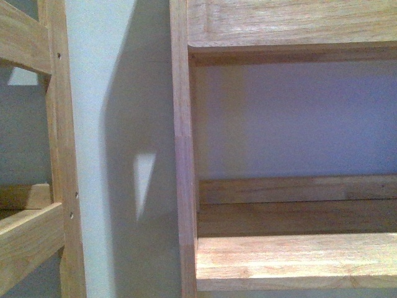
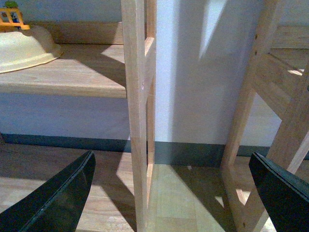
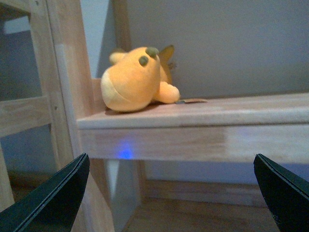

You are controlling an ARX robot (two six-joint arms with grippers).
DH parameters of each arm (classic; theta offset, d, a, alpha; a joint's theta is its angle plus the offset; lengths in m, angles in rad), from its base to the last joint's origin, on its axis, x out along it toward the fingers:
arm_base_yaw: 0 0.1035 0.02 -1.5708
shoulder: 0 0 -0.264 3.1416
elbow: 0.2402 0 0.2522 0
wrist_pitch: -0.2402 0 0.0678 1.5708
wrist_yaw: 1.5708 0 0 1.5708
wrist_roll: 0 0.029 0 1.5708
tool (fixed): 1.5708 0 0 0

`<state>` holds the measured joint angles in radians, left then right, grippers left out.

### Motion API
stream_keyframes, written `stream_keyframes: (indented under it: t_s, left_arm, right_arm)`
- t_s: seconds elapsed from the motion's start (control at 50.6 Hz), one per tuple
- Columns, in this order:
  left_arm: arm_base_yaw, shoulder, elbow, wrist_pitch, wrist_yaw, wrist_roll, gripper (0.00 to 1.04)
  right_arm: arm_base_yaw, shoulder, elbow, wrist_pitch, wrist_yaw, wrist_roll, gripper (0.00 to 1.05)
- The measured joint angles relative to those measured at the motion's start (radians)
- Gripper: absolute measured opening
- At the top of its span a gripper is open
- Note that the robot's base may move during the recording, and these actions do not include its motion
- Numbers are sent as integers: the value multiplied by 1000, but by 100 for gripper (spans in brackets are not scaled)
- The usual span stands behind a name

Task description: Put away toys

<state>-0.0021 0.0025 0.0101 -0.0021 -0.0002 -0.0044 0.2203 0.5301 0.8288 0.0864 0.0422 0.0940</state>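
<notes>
A small orange-yellow plush toy [image 3: 137, 79] lies on its side on a wooden shelf [image 3: 203, 116], close to the shelf's upright post, in the right wrist view. My right gripper [image 3: 171, 193] is open and empty, its black fingers [image 3: 53, 200] wide apart below the shelf's front edge, short of the toy. My left gripper [image 2: 171, 193] is open and empty, facing a wooden post [image 2: 137, 111] and the floor. The toy does not show in the front view or the left wrist view.
The front view shows only a wooden shelf unit [image 1: 291, 248], its side post [image 1: 183, 149], a pale wall and another wooden frame [image 1: 59, 186]. A cream bowl-shaped object [image 2: 24, 48] with a yellow toy piece [image 2: 12, 19] sits on an upper shelf. A slanted wooden frame [image 2: 275, 106] stands beside it.
</notes>
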Motion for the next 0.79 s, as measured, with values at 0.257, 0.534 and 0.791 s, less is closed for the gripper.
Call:
stream_keyframes:
  t_s: [0.257, 0.534, 0.791]
  left_arm:
    - [0, 0, 0, 0, 0, 0, 99]
    - [0, 0, 0, 0, 0, 0, 99]
    - [0, 0, 0, 0, 0, 0, 99]
  right_arm:
    - [105, -156, -335, 171, 189, -34, 104]
    - [187, -245, -554, 122, 334, -104, 98]
    - [42, -327, -590, -129, 206, -103, 57]
